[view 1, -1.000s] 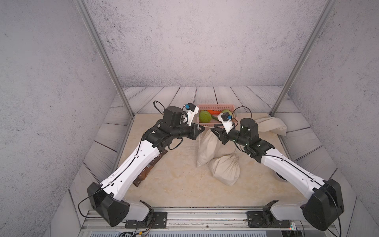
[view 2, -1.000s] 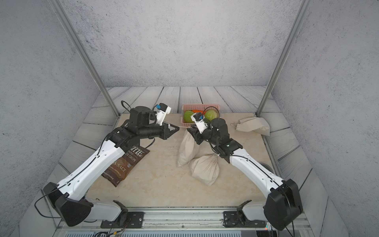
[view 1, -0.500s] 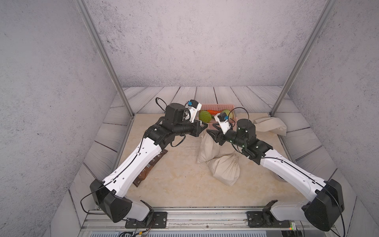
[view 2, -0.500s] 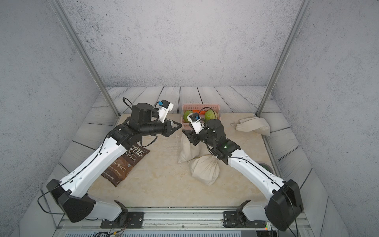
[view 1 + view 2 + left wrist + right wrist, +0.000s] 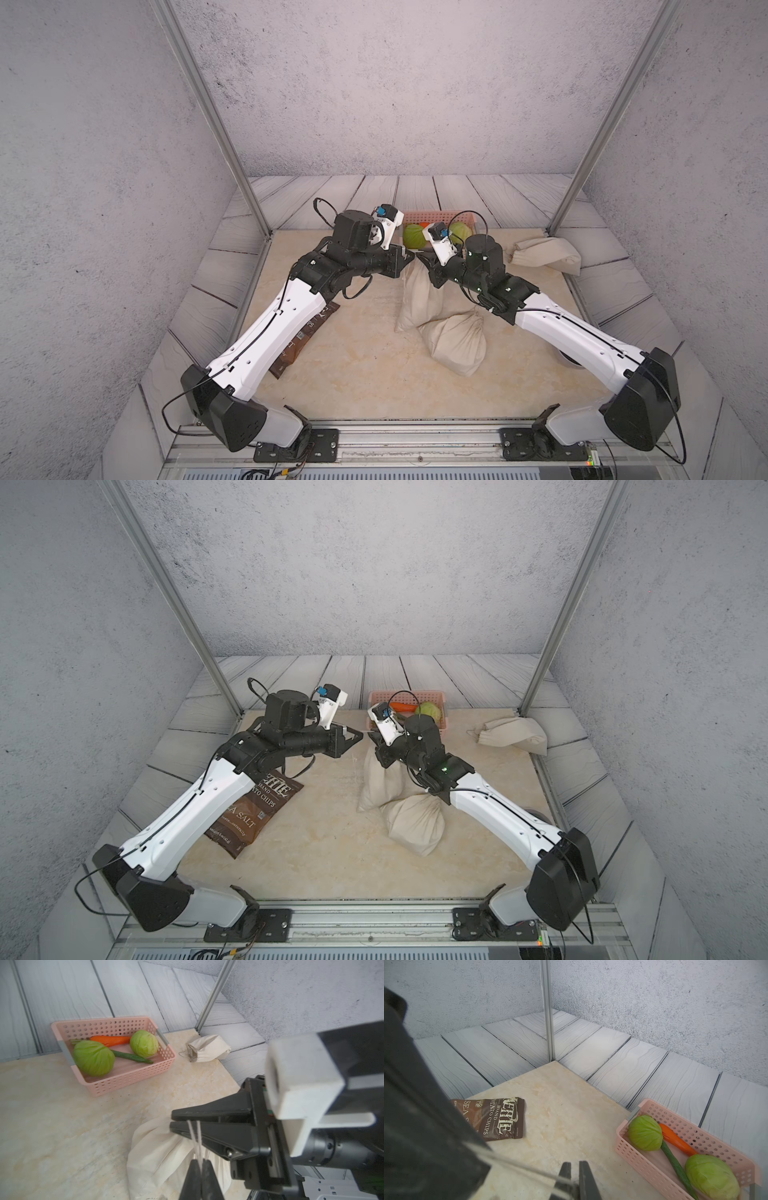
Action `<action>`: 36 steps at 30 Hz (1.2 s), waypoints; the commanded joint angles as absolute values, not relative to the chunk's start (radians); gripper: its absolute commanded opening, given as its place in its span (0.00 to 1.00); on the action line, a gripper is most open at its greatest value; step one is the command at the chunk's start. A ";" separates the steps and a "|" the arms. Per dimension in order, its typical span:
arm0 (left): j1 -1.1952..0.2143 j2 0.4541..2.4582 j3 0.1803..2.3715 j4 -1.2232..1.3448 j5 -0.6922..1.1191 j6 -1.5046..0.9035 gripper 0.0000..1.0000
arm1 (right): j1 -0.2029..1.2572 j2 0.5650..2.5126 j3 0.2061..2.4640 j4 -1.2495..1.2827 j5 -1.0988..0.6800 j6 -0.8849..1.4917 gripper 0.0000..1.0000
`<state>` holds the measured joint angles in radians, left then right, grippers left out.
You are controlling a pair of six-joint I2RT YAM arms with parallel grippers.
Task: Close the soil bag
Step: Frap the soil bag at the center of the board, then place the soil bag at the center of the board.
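Here, soil bag point(image 5: 153, 1147), basket point(image 5: 128, 1082) holding cabbages point(image 5: 93, 1060), carrot point(image 5: 112, 1040), cucumber point(image 5: 133, 1057)

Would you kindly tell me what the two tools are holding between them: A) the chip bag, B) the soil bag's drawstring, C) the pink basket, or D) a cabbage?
B: in the left wrist view the thin white drawstring runs straight from the shut right tool to the shut left tool, above the soil bag.
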<state>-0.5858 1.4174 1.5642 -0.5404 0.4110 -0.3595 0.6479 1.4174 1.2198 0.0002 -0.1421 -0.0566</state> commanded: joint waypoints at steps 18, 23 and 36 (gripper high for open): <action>-0.349 1.187 1.716 -0.613 0.477 -0.344 0.00 | 0.414 1.584 1.230 -0.430 0.319 -0.138 0.16; -0.315 1.168 1.630 -0.581 0.478 -0.367 0.00 | 0.419 1.541 1.209 -0.429 0.146 -0.110 0.14; -0.238 1.038 1.226 -0.543 0.394 -0.432 0.00 | 0.497 1.398 1.221 -0.447 -0.180 -0.086 0.40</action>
